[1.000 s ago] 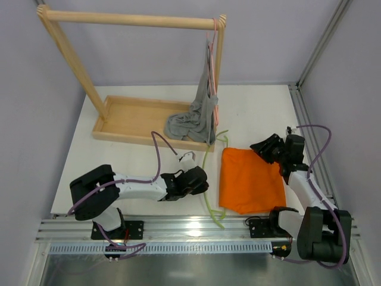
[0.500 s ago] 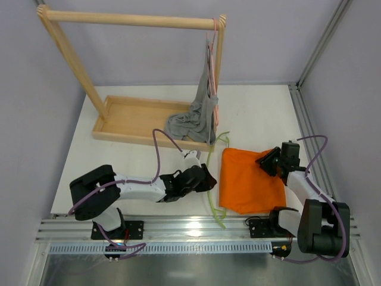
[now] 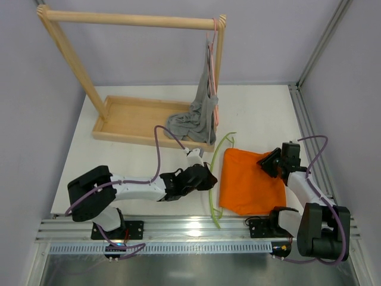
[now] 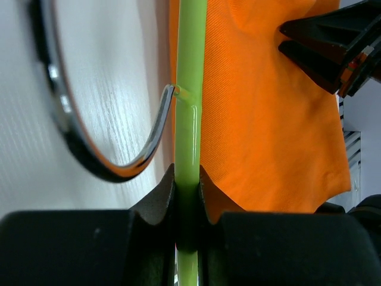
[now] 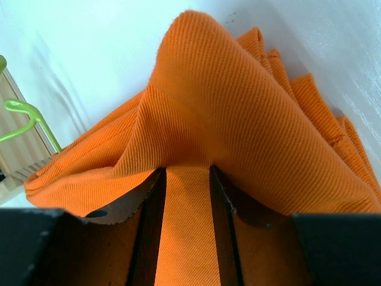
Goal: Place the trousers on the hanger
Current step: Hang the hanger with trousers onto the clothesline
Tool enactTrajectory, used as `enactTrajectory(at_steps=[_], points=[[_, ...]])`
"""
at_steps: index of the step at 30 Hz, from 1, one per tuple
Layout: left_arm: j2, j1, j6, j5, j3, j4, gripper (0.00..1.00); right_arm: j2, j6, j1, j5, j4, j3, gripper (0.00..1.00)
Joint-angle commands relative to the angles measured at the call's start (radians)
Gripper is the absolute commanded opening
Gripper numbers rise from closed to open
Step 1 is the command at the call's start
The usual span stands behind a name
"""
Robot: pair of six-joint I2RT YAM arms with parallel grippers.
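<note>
Orange trousers (image 3: 250,185) lying folded on the white surface (image 3: 113,164), right hand (image 3: 272,161) part open at their far corner, left hand (image 3: 204,179) clamping the lime-green hanger (image 4: 190,89) just beside them.

The white left arm (image 3: 137,189) lies low and stretched out to the right, its black left pincer (image 3: 205,179) clamped tight on the thin lime-green hanger (image 4: 190,89). The right arm (image 3: 303,190) reaches forward, wrist seemingly tipped down, and the right pincer (image 3: 269,162) is at the bright orange cloth trousers (image 5: 238,119) with part-open fingers (image 5: 128,238).
</note>
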Motion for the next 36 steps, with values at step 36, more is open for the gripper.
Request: enactTrajectory(at_steps=[36], points=[[-0.813,-0.112,0.215,-0.377,0.252,-0.804,0.00,0.004,0.343,1.054,0.319,0.073,0.163,0.49]])
